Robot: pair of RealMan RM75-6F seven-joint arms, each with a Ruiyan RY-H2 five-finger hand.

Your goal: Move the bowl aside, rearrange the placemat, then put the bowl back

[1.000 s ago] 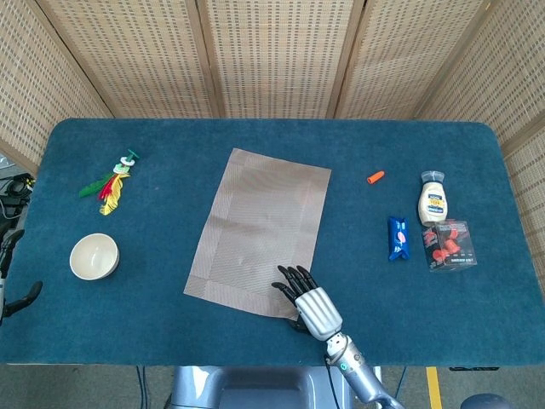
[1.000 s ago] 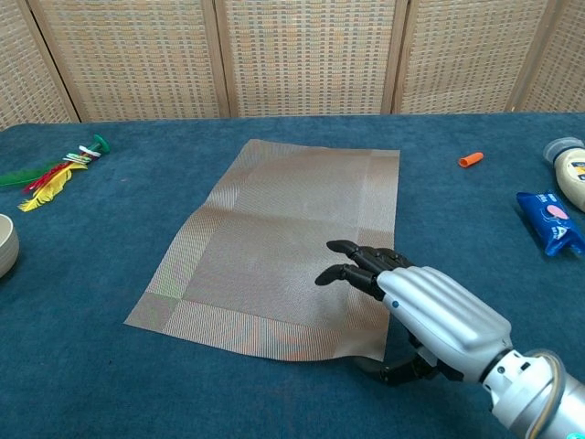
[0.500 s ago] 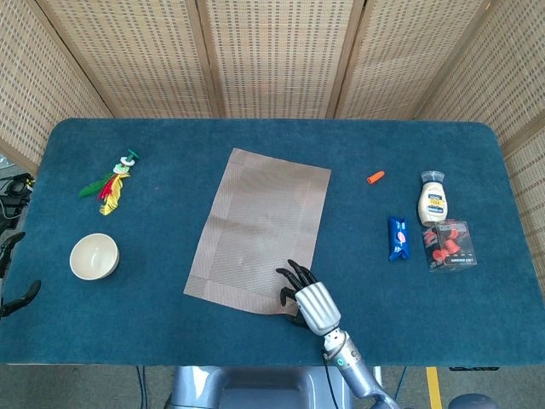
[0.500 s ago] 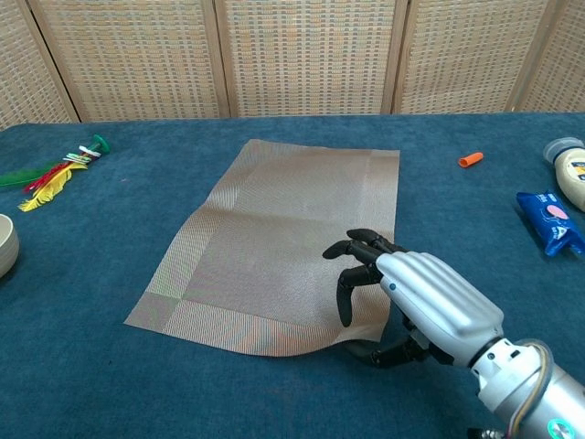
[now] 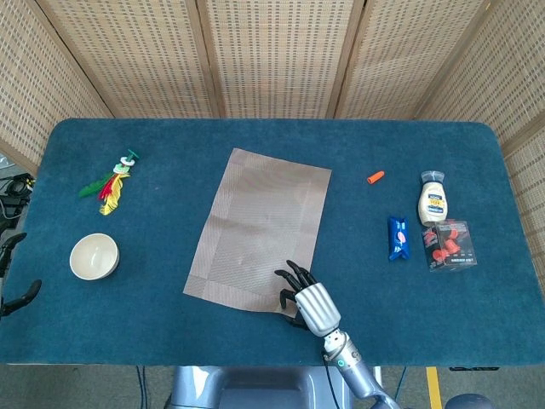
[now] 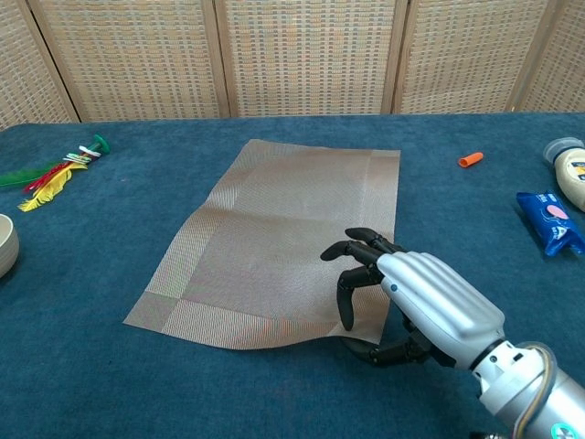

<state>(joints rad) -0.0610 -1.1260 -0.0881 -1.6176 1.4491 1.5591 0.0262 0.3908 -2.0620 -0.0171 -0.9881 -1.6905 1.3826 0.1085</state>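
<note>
The brown woven placemat [image 5: 260, 226] lies slanted in the middle of the blue table, and the chest view also shows the placemat [image 6: 283, 229]. My right hand [image 5: 308, 302] pinches its near right corner. In the chest view the right hand [image 6: 420, 302] has its fingers curled on top and the thumb under the slightly raised edge. The cream bowl [image 5: 94, 256] stands empty at the near left, off the mat, and the bowl [image 6: 5, 245] is cut by the chest view's left edge. Only dark, spread fingertips of my left hand [image 5: 15, 294] show beyond the table's left edge, holding nothing.
A feather toy [image 5: 111, 183] lies at the far left. On the right are a small orange piece [image 5: 375, 177], a mayonnaise bottle [image 5: 433, 200], a blue packet [image 5: 398, 238] and a clear pack of red items [image 5: 450, 244]. Wicker screens stand behind the table.
My right hand's fingers went from stretched flat to curled down onto the mat's near right corner, thumb beneath. That corner now lifts slightly. The bowl has not moved.
</note>
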